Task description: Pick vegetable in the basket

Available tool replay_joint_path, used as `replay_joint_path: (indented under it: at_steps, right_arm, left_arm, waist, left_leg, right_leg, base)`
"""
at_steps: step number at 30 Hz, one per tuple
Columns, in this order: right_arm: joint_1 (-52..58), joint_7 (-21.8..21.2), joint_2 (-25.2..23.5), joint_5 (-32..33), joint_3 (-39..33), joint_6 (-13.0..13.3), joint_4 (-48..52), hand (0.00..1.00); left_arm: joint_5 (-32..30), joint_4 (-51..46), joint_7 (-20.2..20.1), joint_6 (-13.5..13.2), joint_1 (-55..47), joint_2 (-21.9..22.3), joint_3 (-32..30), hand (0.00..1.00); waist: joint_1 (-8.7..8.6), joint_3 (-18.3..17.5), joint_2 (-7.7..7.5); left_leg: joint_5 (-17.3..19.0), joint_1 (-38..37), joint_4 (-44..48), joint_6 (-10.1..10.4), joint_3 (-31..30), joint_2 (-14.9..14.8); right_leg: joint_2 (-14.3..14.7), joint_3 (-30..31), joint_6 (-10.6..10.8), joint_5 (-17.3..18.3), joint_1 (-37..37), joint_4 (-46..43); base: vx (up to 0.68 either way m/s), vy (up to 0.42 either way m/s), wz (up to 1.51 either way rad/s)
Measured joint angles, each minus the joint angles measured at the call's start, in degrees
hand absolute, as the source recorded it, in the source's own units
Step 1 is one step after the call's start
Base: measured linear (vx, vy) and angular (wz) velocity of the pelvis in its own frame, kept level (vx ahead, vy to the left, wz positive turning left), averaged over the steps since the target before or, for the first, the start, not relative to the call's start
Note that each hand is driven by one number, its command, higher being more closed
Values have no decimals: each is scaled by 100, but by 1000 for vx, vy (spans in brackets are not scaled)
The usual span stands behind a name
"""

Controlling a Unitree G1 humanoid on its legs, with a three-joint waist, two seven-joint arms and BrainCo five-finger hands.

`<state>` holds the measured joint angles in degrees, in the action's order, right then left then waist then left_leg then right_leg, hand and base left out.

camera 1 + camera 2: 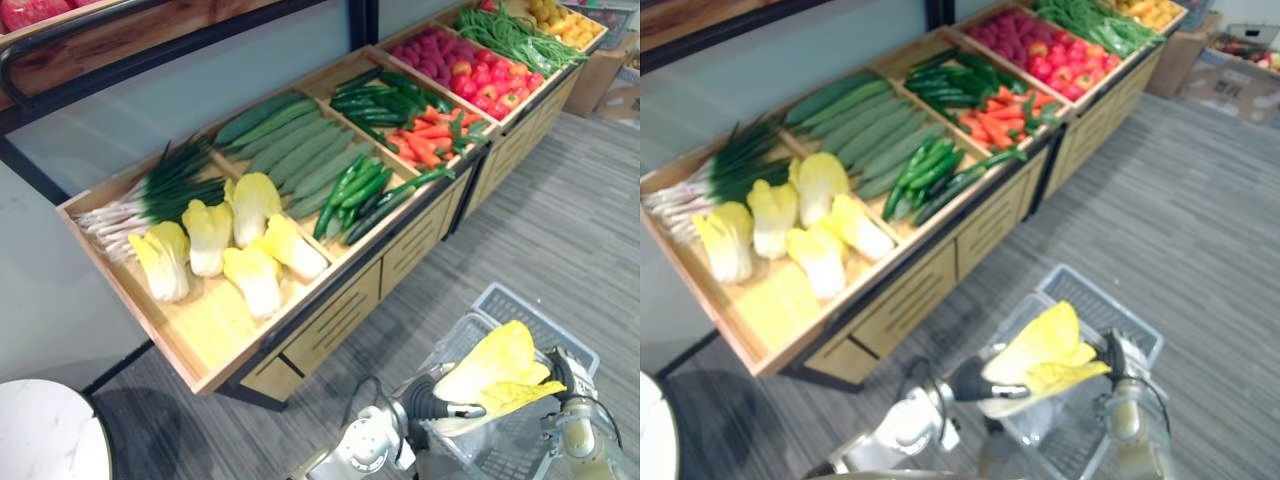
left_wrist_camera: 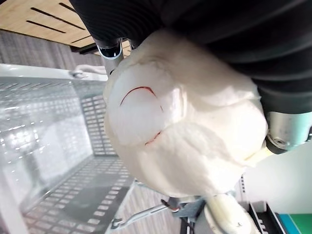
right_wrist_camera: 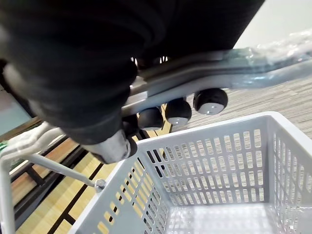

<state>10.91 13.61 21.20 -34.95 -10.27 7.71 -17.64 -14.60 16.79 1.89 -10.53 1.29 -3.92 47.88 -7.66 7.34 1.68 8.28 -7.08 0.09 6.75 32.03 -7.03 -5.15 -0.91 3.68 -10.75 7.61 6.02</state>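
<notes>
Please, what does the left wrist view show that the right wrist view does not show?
Left wrist view: the left robot hand clasps the cabbage by its pale base. Right wrist view: the right robot hand is curled round the basket handle. Both: the grey slotted basket.

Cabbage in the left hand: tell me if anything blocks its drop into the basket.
Nothing visible does. The cabbage, gripped in the left hand, hangs over the open basket, whose floor looks bare. The handle, gripped by the right hand, seems to sit beside the cabbage, not under it.
</notes>
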Motion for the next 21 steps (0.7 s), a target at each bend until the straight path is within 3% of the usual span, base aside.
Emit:
replay_joint_path:
  at_steps: [5, 9, 17, 18, 21]
  right_arm:
    - [-6, 12, -228, 1, -21, -11, 150, 100]
    - [1, 12, -385, 1, 15, -11, 193, 100]
    - [51, 30, -454, 25, 273, -10, 452, 100]
    - [53, 32, -454, 45, 286, -10, 452, 100]
    - [49, 46, -451, 145, 380, -13, 444, 100]
  left_arm:
    - [-606, 809, 109, 30, 23, 208, -5, 100]
    - [-946, 1291, 312, 208, 165, 276, -180, 100]
    - [-1382, 1900, 919, 456, 756, 367, -409, 100]
    - [-1382, 1964, 934, 474, 797, 429, -403, 0]
    - [-1548, 2133, 1038, 520, 1042, 486, -126, 0]
  waist:
    - [-9, 0, -65]
    - [-35, -12, -119]
    - [-157, 2, -232]
    - [-158, 3, -234]
    - [-183, 4, -276]
  left_leg:
    - [0, -2, 0, 0, 0, -1]
    - [-1, -34, 14, 1, -1, 7]
    - [16, -98, 7, -9, 9, 36]
    - [17, -97, 6, -11, 12, 39]
    - [25, -43, 7, -18, 52, 52]
  right_leg:
    - [1, 2, 25, 18, 1, 0]
    - [-3, -2, 13, 8, -27, 0]
    - [-36, 7, 33, 12, -73, 4]
    - [-37, 11, 33, 12, -72, 4]
    - [-29, 74, 45, 1, 12, 2]
  base:
    - [0, 0, 0]
    - [0, 0, 0]
    - [0, 0, 0]
    - [0, 0, -5]
    - [-3, -2, -8]
